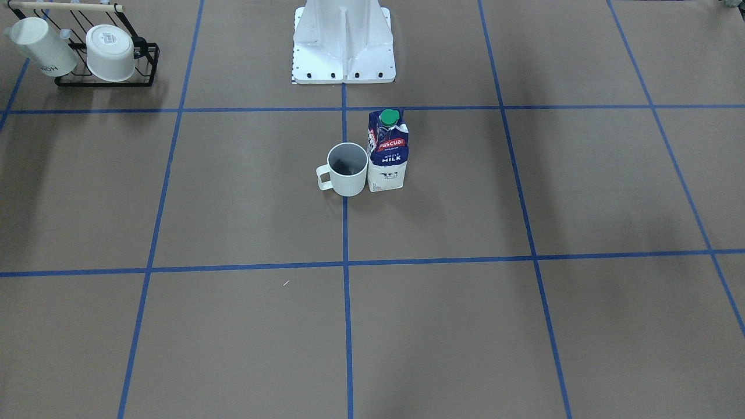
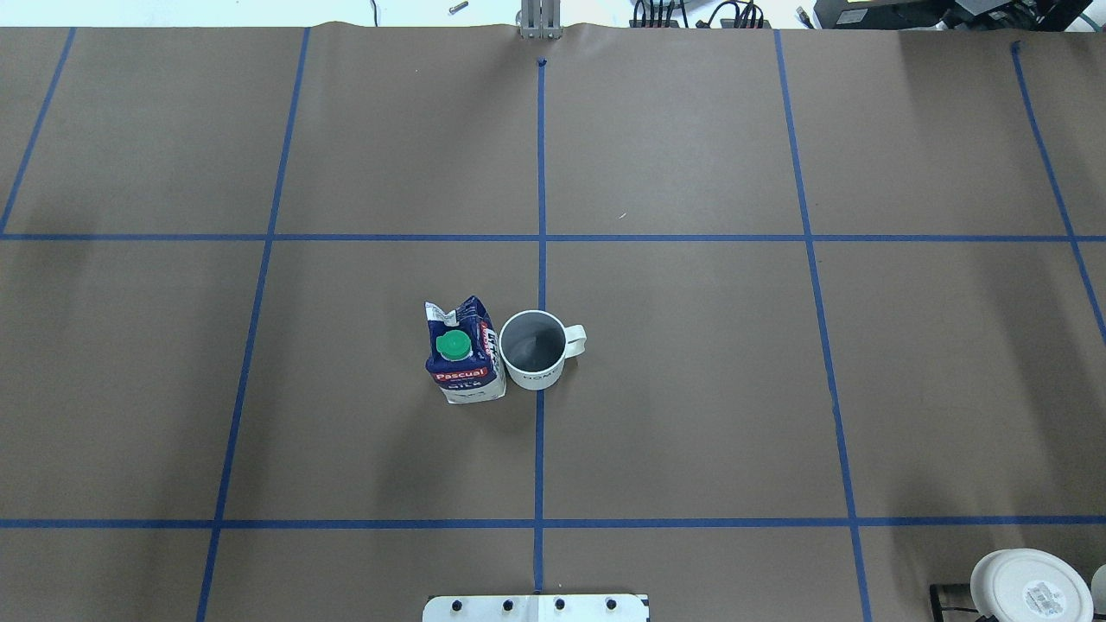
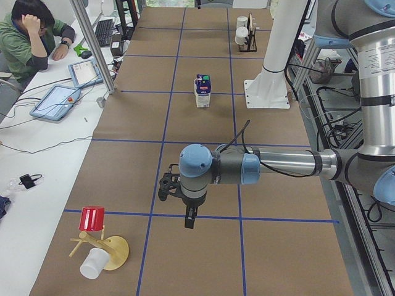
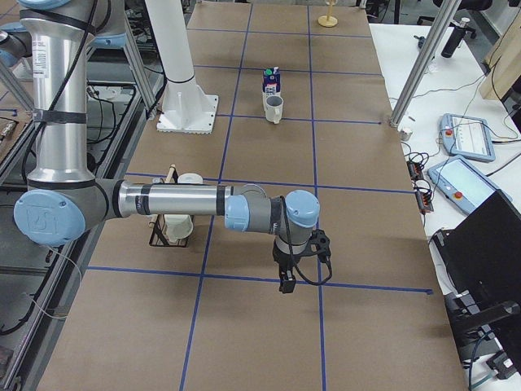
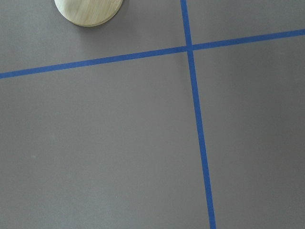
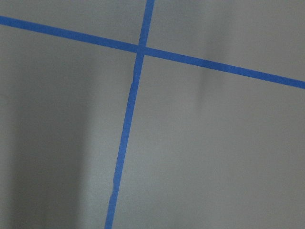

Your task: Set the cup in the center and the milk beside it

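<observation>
At the center (image 2: 605,389) of the brown surface (image 2: 950,389), well apart from both sets of fingers: the cup (image 2: 534,350), upright, mouth up, squarely on a blue tape line (image 2: 539,449) of the grid. Handle turned away from the milk (image 2: 464,352). Just beside the cup, on the side toward the left fingers (image 3: 189,219): that carton, upright, green cap on top. Touching the cup or a hair off it: cannot tell.

Left fingers pointing down over the surface, close to a tape crossing, with cup and milk far beyond them along the table. Apart or together: cannot tell, visible only in a side view. Near those fingers, on the side away from the robot: a wooden mug tree (image 3: 116,251) carrying a red cup (image 3: 92,219) and a plain white cup (image 3: 92,266). Round wooden foot (image 5: 88,9) at the top edge of the left wrist view, above a tape crossing.

Right fingers (image 4: 286,281) also pointing down, low over the surface just by a tape line, again far from cup and milk. Spread: cannot tell. Toward the robot from those fingers: a black wire rack (image 1: 105,83) holding a lettered white cup (image 1: 43,46) and a white cup with a labelled base (image 1: 110,52). In the right wrist view, only surface and a tape crossing.
</observation>
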`<state>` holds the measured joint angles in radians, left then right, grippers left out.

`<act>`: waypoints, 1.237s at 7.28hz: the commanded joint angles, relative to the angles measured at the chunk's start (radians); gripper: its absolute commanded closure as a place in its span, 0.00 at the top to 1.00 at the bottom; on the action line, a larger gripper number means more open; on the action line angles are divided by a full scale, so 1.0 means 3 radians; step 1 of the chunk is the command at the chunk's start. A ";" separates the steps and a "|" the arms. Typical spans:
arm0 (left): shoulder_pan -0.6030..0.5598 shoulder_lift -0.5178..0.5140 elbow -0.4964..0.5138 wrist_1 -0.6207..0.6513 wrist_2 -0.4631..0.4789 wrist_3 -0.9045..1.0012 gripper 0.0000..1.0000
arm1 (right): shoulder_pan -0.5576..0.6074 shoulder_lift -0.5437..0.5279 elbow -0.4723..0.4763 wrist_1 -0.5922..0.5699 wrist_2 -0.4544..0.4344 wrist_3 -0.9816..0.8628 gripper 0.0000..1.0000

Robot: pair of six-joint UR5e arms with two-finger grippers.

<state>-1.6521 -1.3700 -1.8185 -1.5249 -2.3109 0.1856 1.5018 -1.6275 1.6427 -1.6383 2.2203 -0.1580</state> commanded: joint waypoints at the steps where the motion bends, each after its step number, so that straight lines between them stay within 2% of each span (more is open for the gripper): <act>1: 0.0000 0.0000 0.0002 0.0001 0.0002 0.0000 0.99 | 0.0000 0.0000 -0.0005 0.0000 0.0003 0.0000 1.00; 9: 0.0005 0.0046 0.0008 -0.0005 0.0002 0.0005 0.99 | -0.0005 -0.0005 -0.0010 0.0000 0.0013 0.0000 1.00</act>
<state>-1.6498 -1.3615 -1.8152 -1.5261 -2.3102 0.1860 1.5003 -1.6291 1.6399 -1.6383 2.2242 -0.1580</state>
